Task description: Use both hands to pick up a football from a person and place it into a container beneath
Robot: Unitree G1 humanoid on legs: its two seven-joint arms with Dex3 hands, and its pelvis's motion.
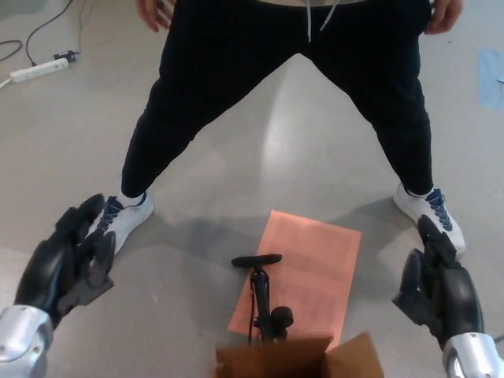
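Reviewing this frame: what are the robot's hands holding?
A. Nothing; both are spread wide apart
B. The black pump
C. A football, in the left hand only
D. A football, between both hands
A. The left hand and the right hand sit empty at opposite edges; no football shows, and the pump stands untouched.

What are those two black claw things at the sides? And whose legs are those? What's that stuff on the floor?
Those are a robot's hands. The picture comes from a camera on its head, looking down. Its left hand and right hand are both open and hold nothing. The legs belong to a person standing in front, wearing white sneakers. On the floor lies an orange sheet, with a black ball pump standing on it. At the bottom edge is an open cardboard box. No football shows in this picture.
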